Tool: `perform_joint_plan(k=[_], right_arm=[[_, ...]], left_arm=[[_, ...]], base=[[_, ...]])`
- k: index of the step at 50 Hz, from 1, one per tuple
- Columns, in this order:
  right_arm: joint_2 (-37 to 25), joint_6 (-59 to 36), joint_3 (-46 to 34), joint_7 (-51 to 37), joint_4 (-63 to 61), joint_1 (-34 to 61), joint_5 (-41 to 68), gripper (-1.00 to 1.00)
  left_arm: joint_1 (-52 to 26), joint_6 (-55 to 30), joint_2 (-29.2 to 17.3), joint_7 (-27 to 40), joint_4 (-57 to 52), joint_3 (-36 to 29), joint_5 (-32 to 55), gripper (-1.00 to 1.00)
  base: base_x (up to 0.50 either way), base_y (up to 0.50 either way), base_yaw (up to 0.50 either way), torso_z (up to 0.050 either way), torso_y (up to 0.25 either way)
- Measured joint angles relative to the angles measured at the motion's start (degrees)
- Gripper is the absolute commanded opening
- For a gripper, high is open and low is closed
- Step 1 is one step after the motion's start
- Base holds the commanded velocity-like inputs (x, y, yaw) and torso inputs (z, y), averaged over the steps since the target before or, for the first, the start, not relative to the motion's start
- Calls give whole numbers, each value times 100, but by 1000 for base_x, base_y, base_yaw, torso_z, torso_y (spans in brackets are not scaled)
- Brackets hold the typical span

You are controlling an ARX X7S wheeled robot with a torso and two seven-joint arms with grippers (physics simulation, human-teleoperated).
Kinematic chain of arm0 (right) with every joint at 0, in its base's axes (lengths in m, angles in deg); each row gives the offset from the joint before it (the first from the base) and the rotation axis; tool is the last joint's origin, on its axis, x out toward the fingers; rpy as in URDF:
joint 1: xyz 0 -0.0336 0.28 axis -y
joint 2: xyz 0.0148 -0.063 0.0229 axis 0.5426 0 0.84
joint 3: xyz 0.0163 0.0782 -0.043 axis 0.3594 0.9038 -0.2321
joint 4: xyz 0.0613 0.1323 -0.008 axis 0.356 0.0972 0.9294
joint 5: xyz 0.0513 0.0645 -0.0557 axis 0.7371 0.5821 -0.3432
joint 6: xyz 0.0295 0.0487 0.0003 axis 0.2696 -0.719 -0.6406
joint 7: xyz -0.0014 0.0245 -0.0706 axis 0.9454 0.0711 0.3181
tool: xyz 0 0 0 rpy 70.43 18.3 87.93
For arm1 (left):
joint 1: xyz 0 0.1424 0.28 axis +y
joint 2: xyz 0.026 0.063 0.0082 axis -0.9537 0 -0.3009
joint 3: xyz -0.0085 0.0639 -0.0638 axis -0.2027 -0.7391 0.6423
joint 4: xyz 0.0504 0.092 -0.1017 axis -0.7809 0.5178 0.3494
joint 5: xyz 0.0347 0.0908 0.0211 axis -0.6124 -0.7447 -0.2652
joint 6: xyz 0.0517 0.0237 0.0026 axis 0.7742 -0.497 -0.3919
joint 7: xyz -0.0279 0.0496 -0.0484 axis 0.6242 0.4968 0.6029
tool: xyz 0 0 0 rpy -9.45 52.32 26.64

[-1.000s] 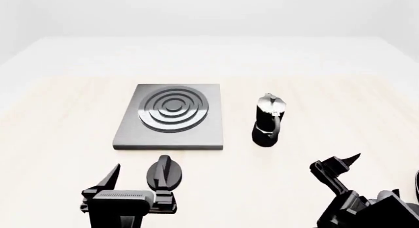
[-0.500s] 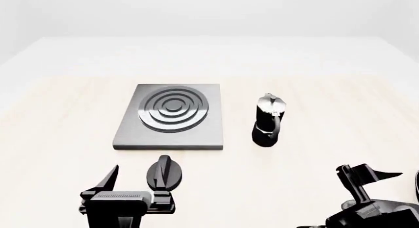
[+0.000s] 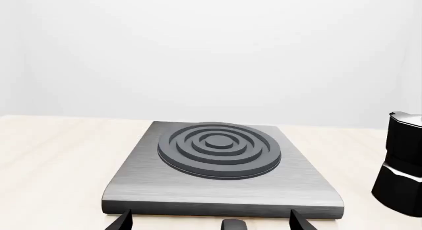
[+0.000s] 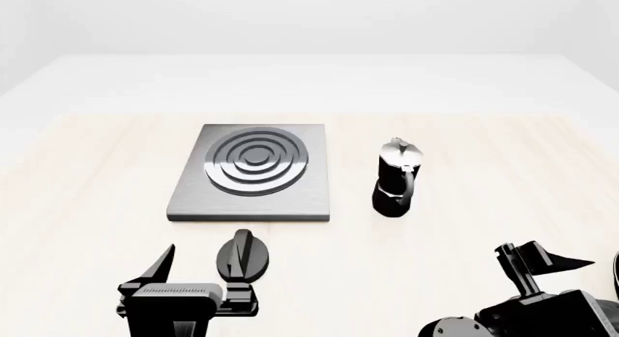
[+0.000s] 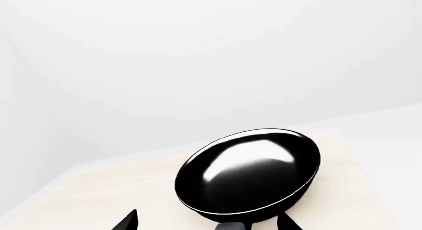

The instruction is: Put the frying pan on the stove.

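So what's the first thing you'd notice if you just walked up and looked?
Probably the stove, a grey square plate with dark rings, lying in the middle of the pale table. Just to its right stands a small black-and-silver coffee pot, and a black knob sits in front of it. The shiny black frying pan shows up big in the right wrist view, right in front of the right gripper.

Frying pan (image 5: 249, 173) handle just in frame
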State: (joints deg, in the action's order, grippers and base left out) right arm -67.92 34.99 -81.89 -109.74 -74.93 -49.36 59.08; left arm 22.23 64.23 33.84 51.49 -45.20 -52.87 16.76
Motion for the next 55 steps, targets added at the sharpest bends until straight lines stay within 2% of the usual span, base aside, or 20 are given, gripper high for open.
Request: perform_joint_plan(k=[36,55], right_arm=[[-37,-347,-170,-411,925,535,-464,100],[-42,-367,-187,-298,1298,675,-232,100]], left_arm=[[-3,61,-78,57,3,-80,92,100],[-21,111,-103,79,53,-141,107,100]], base=[[0,0,0,0,0],[0,0,0,0,0]])
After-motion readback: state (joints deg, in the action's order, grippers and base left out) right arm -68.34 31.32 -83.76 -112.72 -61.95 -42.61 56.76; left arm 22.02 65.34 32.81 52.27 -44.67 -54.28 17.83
